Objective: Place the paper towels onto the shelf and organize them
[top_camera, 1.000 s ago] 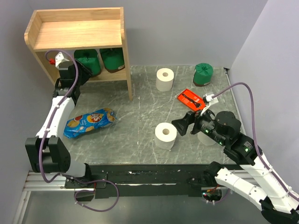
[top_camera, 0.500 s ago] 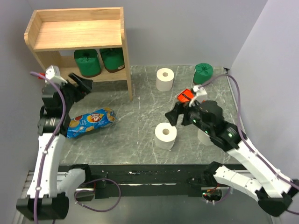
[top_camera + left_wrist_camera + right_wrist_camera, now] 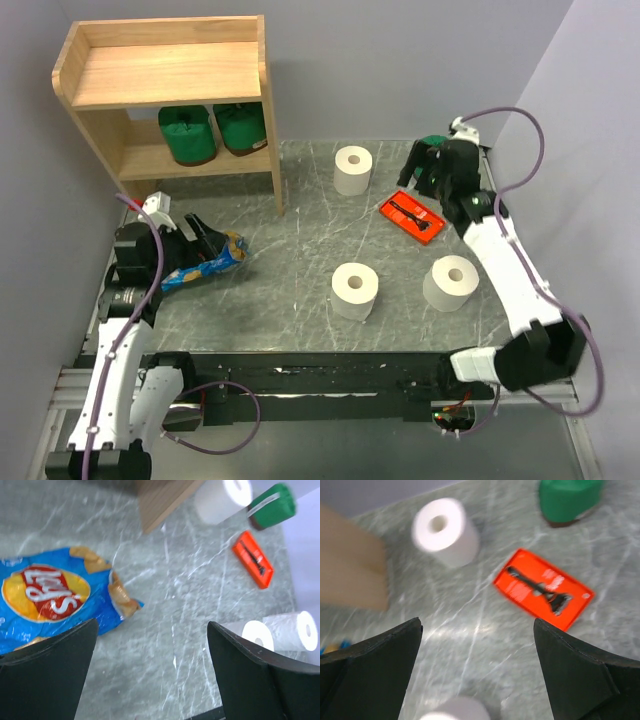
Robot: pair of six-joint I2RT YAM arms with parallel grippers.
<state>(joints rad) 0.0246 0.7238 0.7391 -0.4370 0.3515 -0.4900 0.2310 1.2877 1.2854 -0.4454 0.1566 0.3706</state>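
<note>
**A:** Grippers first?

**B:** The left gripper [image 3: 152, 630] is seen spread wide, with nothing between the fingers. The same is logged for the right gripper [image 3: 477, 625]: fingers well apart, nothing clamped.

**A:** What is seen under them?

**B:** A blue snack bag [image 3: 45, 595] is seen partly under the left gripper, lying flat on the grey table [image 3: 300, 225]. The gripper is not touching it. The right gripper is held near the loose green roll [image 3: 567, 497], which is mostly hidden by it from above. A flat orange-red pack [image 3: 542, 587] lies just nearer.

**A:** Paper towels, look and place?

**B:** Three plain white rolls are stood on end on the table, with their hollow centres showing. The back white roll [image 3: 353, 170] is right of the shelf [image 3: 160, 75]. The middle white roll [image 3: 355, 290] and the right white roll [image 3: 450, 282] are nearer the arm bases. Two dark green rolls [image 3: 213, 130] are set side by side on the lower tier of the light wood shelf.

**A:** Arm poses?

**B:** The left arm is folded at the near left edge, with its wrist aimed right and well above the bag. The right arm is stretched along the right edge to the far right corner, with its wrist tipped downward.
</note>
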